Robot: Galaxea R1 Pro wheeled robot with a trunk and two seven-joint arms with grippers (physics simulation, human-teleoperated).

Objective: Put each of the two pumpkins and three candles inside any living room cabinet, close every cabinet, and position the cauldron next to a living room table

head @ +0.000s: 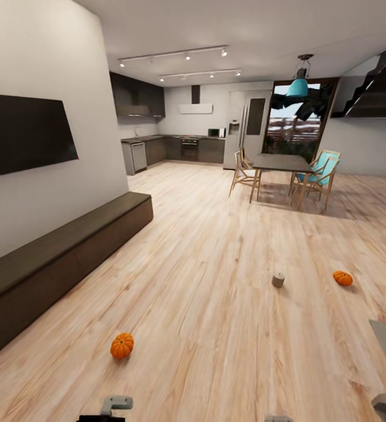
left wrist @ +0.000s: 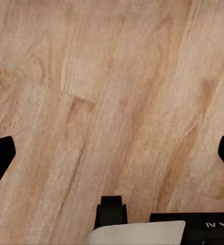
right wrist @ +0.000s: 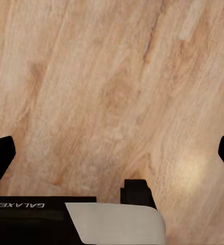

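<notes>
Pumpkins (head: 122, 346) (head: 342, 278) on bare floor (head: 205, 281), candle (head: 278, 279) between, cabinet (head: 58, 258) left, both grippers (left wrist: 112, 153) (right wrist: 112, 153) released.

Wall-mounted dark TV (head: 23, 133), dining table (head: 282, 162) with wooden chairs (head: 244, 173), teal pendant lamp (head: 298, 87), dark kitchen counter (head: 175, 149), wooden floor (head: 216, 246)

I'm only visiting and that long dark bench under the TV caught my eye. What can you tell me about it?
The cabinet is a long, low unit of dark brown wood, running along the white wall below the wall-mounted TV at the head view's left. Its top is flat and bare, slightly lighter than the plain front, which shows no handles. It looks fully closed. It stands on the pale wood floor. The nearest pumpkin lies on the floor well apart from it.
</notes>
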